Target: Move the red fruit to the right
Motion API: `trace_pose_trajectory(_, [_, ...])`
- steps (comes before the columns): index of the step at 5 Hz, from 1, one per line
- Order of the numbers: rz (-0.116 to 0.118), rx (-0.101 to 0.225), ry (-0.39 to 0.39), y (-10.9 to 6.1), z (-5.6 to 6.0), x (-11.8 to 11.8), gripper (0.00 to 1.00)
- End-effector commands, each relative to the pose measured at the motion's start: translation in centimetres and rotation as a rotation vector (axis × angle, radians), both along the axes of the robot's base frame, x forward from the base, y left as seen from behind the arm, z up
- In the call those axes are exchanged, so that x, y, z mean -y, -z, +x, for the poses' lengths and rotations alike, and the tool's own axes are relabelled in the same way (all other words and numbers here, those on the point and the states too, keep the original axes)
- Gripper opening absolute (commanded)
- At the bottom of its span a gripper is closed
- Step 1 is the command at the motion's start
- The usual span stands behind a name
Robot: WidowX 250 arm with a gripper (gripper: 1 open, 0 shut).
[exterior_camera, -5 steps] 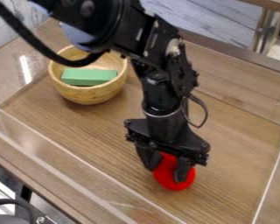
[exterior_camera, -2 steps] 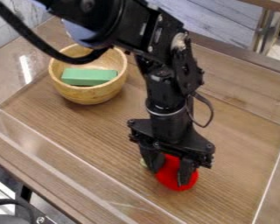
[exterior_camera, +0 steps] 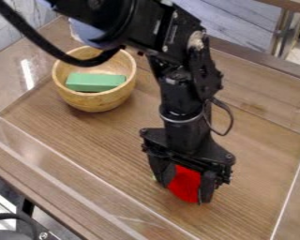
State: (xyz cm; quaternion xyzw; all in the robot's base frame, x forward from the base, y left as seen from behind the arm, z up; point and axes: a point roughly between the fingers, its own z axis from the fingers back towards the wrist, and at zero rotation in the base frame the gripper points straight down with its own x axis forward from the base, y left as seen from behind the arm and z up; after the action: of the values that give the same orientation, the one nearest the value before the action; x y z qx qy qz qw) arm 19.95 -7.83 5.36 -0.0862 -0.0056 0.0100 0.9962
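The red fruit (exterior_camera: 184,185) lies on the wooden table (exterior_camera: 78,141) near its front right. It is a small bright red shape, partly hidden by the fingers. My gripper (exterior_camera: 186,182) points straight down over it, and its black fingers (exterior_camera: 157,172) are closed in on either side of the fruit. The jaws are closed on the fruit, and no gap shows on either side of it. The fruit rests on the tabletop. Its leafy stem is hidden.
A wooden bowl (exterior_camera: 95,81) stands at the back left and holds a green rectangular block (exterior_camera: 95,82). A clear raised rim (exterior_camera: 65,173) runs along the table's front and left edges. The table's right edge (exterior_camera: 299,178) is close to the gripper.
The fingers were open around the fruit a second ago and have closed in, gripping it. The arm has barely moved.
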Motion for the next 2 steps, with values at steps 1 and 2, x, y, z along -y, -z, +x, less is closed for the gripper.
trace_pose_trajectory(1, [-0.012, 0.056, -0.044, -1.6, 1.5, -0.8, 0.00])
trace_pose_trajectory(2, [-0.010, 0.071, -0.078, -3.2, 2.4, -2.1, 0.00])
